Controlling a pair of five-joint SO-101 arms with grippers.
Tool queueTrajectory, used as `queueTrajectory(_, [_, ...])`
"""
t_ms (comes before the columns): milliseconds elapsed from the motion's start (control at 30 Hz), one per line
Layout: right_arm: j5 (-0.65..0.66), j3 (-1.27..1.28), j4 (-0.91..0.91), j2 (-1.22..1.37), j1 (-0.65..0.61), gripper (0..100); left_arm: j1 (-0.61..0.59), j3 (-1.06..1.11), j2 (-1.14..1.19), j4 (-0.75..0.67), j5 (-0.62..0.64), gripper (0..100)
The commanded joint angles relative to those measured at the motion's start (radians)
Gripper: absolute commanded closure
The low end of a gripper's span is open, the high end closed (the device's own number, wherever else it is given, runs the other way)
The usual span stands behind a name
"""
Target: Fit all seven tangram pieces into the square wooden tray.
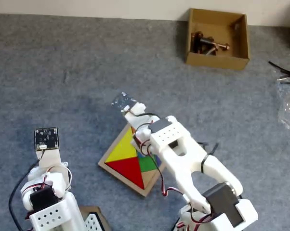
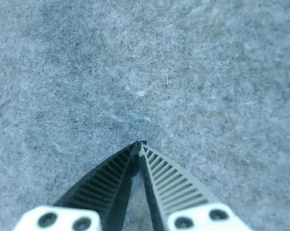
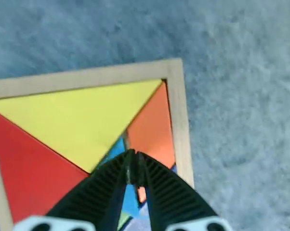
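1. Your right pincer (image 3: 134, 156) is squeezing its two fingers tight together and is holding nothing.
2. Its tips are pointing down over the wooden tray (image 3: 178, 101), right where the yellow triangle (image 3: 82, 113), the orange piece (image 3: 154, 127) and the blue piece (image 3: 117, 150) are meeting.
3. The red triangle (image 3: 29, 163) is lying in the tray beside the yellow one, and a green piece (image 1: 146, 163) is sitting next to it.
4. Your left pincer (image 2: 140, 145) is pinching its fingers together on nothing too, hanging over the grey carpet (image 2: 183, 62), well apart from the tray.
5. A cardboard box (image 1: 215, 61) is sitting far off at the back of the carpet.
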Motion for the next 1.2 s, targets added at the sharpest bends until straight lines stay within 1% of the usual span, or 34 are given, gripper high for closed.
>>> queueTrajectory(0, [-0.006,-0.053,0.010,-0.005,0.038,99.5,0.015,0.021,-0.005,0.005,0.009,99])
queueTrajectory(300, [-0.008,-0.054,0.028,-0.015,0.061,99.5,0.015,0.021,-0.005,0.005,0.009,99])
queueTrajectory(400, [-0.009,-0.058,0.061,-0.015,0.054,99.5,0.015,0.021,-0.005,0.005,0.009,99])
queueTrajectory(700, [-0.009,-0.010,0.071,-0.018,0.016,99.5,0.015,0.021,-0.005,0.005,0.009,99])
queueTrajectory(933, [-0.011,-0.099,0.251,-0.177,0.110,99.5,0.015,0.021,-0.005,0.005,0.009,99])
queueTrajectory(1167, [-0.011,-0.110,0.337,-0.331,0.203,99.5,0.015,0.021,-0.005,0.005,0.009,99])
